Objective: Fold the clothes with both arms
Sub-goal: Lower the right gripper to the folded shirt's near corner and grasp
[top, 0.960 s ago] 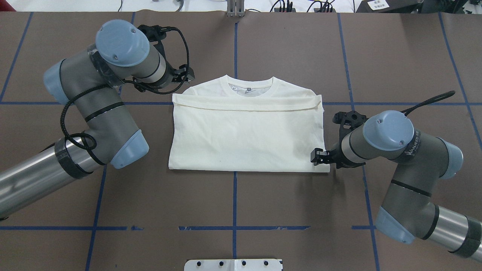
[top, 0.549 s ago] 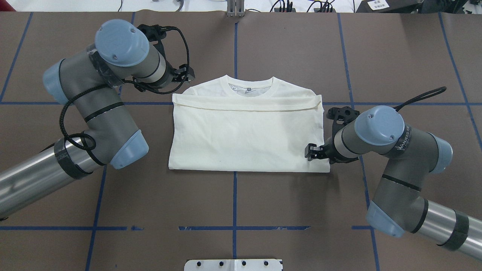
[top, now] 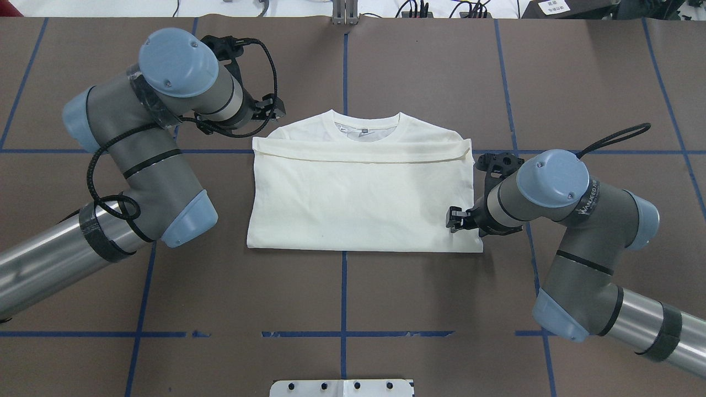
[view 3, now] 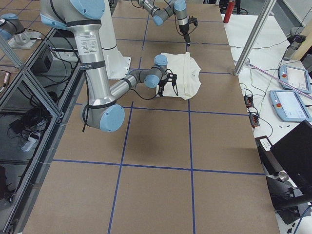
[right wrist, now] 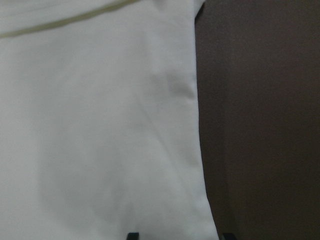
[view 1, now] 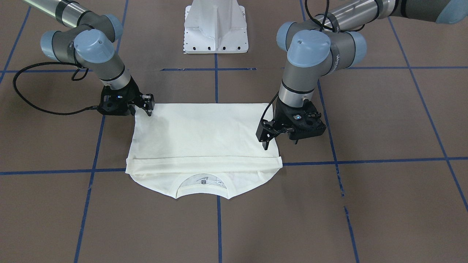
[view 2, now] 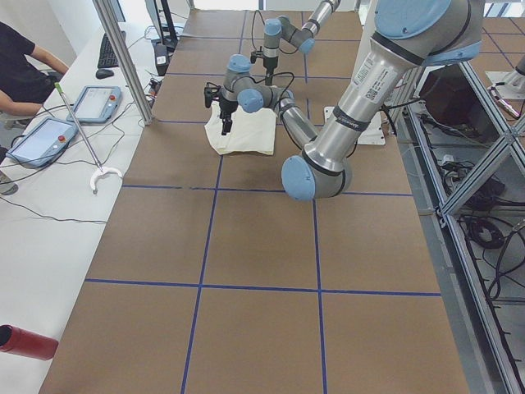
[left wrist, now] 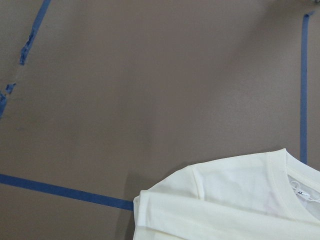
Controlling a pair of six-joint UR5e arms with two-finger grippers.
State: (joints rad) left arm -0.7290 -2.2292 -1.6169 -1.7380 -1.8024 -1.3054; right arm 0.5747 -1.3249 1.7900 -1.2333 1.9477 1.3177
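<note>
Positioning for a sideways fold, apparently; left gripper [top: 274,106] poised just off the shoulder corner, wide open; T-shirt [top: 358,198] flat between both grippers, already halved; right gripper [top: 454,219] open, straddling the side edge; next likely needs closing, then lifting.

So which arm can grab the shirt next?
Probably right. The right pincer hangs low over the T-shirt's side edge, fingertips either side of it in the wrist view. The left pincer is higher, off beside the shoulder.
</note>
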